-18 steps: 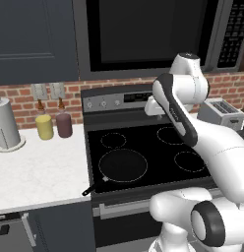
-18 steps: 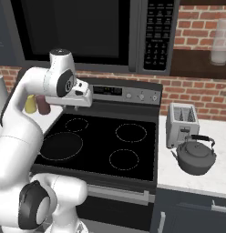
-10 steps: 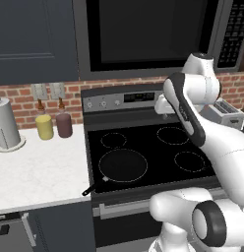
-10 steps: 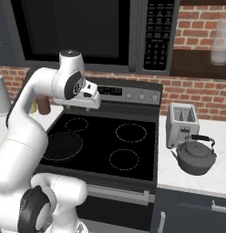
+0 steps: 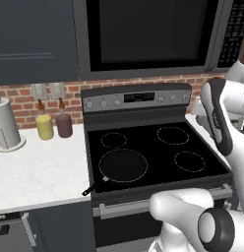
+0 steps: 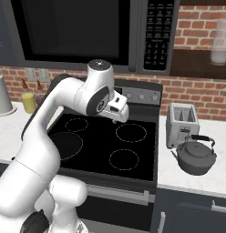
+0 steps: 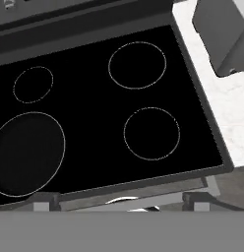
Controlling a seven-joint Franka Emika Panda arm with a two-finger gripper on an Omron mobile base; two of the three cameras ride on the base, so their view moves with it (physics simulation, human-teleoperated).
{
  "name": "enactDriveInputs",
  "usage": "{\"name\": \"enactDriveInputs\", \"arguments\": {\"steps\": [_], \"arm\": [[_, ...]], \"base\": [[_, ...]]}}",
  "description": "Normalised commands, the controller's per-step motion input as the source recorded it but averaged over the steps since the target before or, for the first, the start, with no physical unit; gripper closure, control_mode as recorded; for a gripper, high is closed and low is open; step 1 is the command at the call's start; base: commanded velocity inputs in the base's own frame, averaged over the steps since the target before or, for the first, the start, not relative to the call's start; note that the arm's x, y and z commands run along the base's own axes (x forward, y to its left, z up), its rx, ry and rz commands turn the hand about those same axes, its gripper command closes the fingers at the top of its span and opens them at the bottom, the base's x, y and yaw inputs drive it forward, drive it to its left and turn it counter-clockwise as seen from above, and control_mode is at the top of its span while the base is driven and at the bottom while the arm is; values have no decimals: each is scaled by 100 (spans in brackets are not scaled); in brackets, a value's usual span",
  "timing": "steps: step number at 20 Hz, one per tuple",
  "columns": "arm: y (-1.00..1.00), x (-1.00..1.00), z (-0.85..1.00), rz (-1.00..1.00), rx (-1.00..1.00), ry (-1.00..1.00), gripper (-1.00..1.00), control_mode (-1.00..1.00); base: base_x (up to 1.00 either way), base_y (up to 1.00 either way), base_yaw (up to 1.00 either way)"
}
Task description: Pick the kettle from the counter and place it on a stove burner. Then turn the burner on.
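Kettle (image 6: 195, 157) upright on tabletop (image 6: 210, 175) at 3 o'clock of cooktop (image 6: 103, 143), touching nothing, toaster (image 6: 182, 124) just behind. Mid-sized burner ring (image 6: 124, 159) bare. Tool (image 6: 118, 109) suspended above front edge of stove; finger spread cannot be told.

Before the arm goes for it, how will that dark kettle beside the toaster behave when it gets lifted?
The kettle looks like rigid metal, so it probably won't flex. Its squat, wide body suggests it stands steadily and is unlikely to tip. Lifted by the arched handle, it may swing or tilt toward the spout.
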Motion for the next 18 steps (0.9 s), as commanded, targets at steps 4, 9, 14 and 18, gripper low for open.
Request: {"name": "enactDriveInputs", "arguments": {"steps": [4,9,14,18], "arm": [[-100,-33,0,-19,3,-4,-100,-100],[-100,-39,0,-25,4,-2,-100,-100],[-100,-37,0,-32,5,-1,-100,-100],[-100,-20,0,-31,2,0,-100,-100]], "base": [[0,0,0],[0,0,0],[0,0,0],[0,0,0]]}}
